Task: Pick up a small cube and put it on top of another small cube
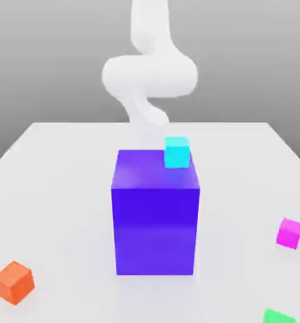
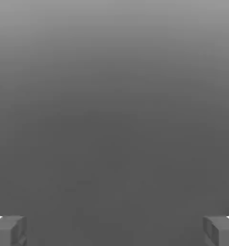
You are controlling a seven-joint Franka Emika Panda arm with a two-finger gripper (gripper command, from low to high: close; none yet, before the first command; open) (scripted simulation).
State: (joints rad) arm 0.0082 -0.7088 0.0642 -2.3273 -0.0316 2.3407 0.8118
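The large purple block (image 1: 155, 214) stands in the middle of the white worktop (image 1: 64, 189) and serves as the landmark. On its top face, at the far corner toward the exterior view's right, sits a small cyan cube (image 1: 176, 152), square to the block's edges and close to two of them. The white robot arm (image 1: 149, 72) rises behind the block, and the cyan cube lies in front of and below it, so this looks the nearest of the small cubes.

The tool (image 2: 114, 230) has its two grey fingertips (image 2: 8, 230) at opposite borders of the hand view, spread as wide as they go, with nothing between them, only plain grey surface beyond.

Other small cubes rest on the worktop well apart from the block: an orange one (image 1: 14, 282) near its front on the exterior view's left, a magenta one (image 1: 290, 232) off to the exterior view's right, and a green one (image 1: 278, 315) at the front right edge of that view.

The cubes have no long axis, so finger alignment with flat faces matters most. There is open room around each floor-level cube; the cyan cube's nearness to the block's edges leaves little margin for a nudge.
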